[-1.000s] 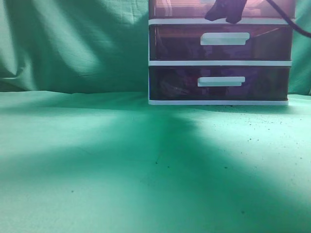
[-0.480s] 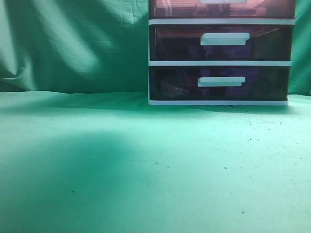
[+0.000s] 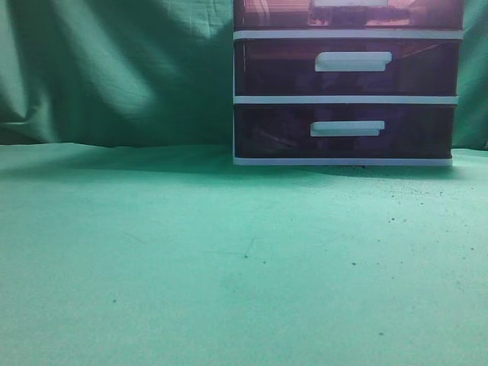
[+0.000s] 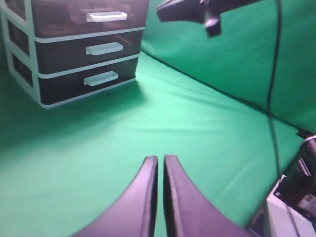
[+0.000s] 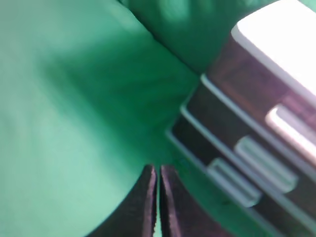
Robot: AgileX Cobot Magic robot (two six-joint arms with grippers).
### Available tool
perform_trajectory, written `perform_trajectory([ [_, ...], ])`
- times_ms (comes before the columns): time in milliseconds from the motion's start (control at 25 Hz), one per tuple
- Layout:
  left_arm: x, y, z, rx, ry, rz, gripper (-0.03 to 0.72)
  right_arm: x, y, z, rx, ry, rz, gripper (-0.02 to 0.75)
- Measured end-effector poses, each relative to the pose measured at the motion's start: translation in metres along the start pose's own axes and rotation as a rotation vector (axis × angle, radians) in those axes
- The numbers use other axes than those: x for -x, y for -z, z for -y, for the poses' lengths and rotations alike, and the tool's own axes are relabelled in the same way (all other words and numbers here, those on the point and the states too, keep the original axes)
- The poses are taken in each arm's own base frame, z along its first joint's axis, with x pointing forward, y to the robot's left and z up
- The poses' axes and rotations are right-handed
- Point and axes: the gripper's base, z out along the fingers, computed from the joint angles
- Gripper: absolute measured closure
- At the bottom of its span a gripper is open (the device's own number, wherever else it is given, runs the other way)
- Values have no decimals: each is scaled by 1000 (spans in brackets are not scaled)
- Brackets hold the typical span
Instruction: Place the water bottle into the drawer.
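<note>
With drawer shut, contents unclear

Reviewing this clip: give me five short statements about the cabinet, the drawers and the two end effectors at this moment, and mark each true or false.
1. The cabinet has three drawers with white bar handles. True.
2. The top drawer is pulled far out. False: in the left wrist view its front sits level with the two below.
3. The left end effector holds a water bottle. False: its fingers are together with nothing between them, and no bottle shows in any view.
4. The right end effector is shut and empty. True.
5. An end effector touches the middle drawer's handle. False: nothing is at that handle in the exterior view.
</note>
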Motion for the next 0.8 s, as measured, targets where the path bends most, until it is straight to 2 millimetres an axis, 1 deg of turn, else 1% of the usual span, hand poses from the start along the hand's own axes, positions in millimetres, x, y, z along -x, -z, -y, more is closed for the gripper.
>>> perform_trajectory([
  [80,-16,12,1,-12,0,27,688,-1,27,-5,67,-139,20,738],
  [160,-33,19,0,-16,-6,48,688,-4,55,-11,142,-221,30,738],
  [280,-55,27,-2,-23,-14,85,688,-12,90,-23,266,-228,75,738],
  [320,-60,29,-2,-26,-15,100,688,-17,96,-28,303,-214,96,738],
  [400,-69,23,-5,-24,-11,100,688,-29,112,-39,375,-197,148,738],
  [440,-72,20,-6,-19,-12,98,688,-37,117,-44,405,-193,172,738],
  [600,-84,2,-14,10,-11,117,688,-71,126,-64,490,-219,258,738],
  [720,-95,-13,-22,42,-17,150,688,-100,124,-78,517,-232,318,738],
  [800,-105,-23,-27,60,-19,161,688,-120,119,-86,515,-242,346,738],
])
